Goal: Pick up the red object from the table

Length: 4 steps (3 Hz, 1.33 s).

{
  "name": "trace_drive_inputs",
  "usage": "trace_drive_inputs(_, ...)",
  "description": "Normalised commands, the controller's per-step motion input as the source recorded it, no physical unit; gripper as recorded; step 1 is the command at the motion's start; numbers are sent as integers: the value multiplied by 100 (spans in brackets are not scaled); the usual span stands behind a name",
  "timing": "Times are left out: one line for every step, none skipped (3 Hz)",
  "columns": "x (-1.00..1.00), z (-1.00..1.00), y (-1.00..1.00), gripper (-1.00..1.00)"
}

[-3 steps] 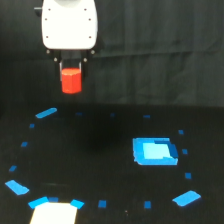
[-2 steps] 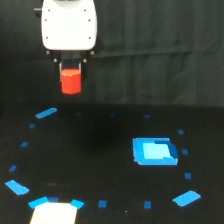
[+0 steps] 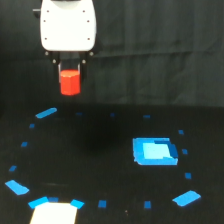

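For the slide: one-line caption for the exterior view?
White xArm6 gripper shut on the red object, held above the black table with its blue tape marks.

Top edge of the exterior view cuts off the white arm housing [image 3: 67,25] above the tool [image 3: 70,70]; fingers are dark against the black curtain [image 3: 160,50], their outlines mostly lost, and the upper end of the red object [image 3: 70,82] is visible between them. The pale patch [image 3: 54,214] on the table [image 3: 100,150] is cropped by the bottom edge, overexposed, its material unreadable. Whole frame soft: the large blue patch [image 3: 154,151] blurs so it is unclear whether it lies flat or has raised sides, and the small blue tape squares [image 3: 102,204] are smudges with no clear edges.
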Motion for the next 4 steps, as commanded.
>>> trace_drive_inputs(3,36,-6,-100)
trace_drive_inputs(-2,41,-2,-100)
trace_drive_inputs(3,45,12,-100)
trace_drive_inputs(4,34,4,-98)
